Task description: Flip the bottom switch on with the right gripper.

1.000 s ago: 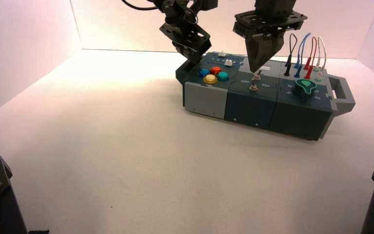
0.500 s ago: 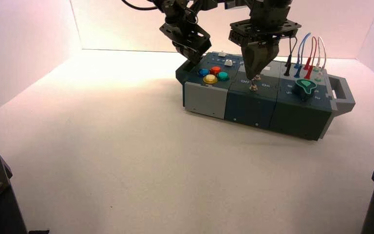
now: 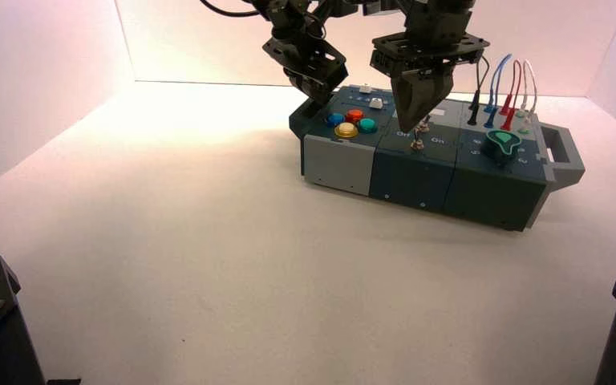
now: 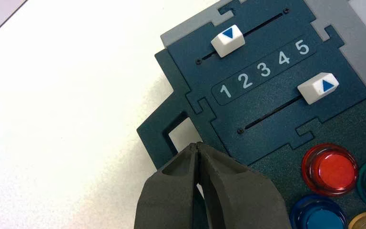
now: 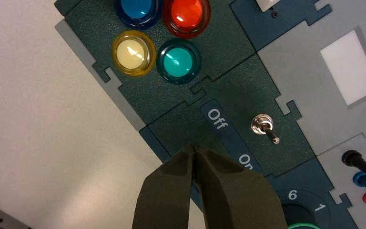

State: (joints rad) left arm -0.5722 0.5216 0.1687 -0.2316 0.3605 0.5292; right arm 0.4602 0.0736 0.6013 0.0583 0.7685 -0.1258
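Observation:
The bottom switch [image 3: 418, 145] is a small silver toggle on the dark teal box [image 3: 414, 180], beside the white "Off" [image 5: 217, 119] and "On" [image 5: 246, 161] lettering. My right gripper [image 3: 412, 127] is shut, its pointed tip just above the panel on the Off side of that switch. In the right wrist view the right gripper [image 5: 195, 146] covers the bottom switch. The toggle showing there is the upper one [image 5: 265, 127], its lever leaning toward the On end. My left gripper [image 3: 318, 97] is shut and empty above the box's left end.
Blue, red, yellow and green buttons [image 5: 177, 61] lie left of the switches. Two white sliders [image 4: 228, 39] with numbers 1 to 5 sit behind them. A teal knob [image 3: 503, 143], coloured wires [image 3: 503, 90] and a grey handle [image 3: 565, 152] occupy the box's right end.
My right gripper has come down and to the left, from above the upper toggle to beside the bottom switch. The left arm has not moved.

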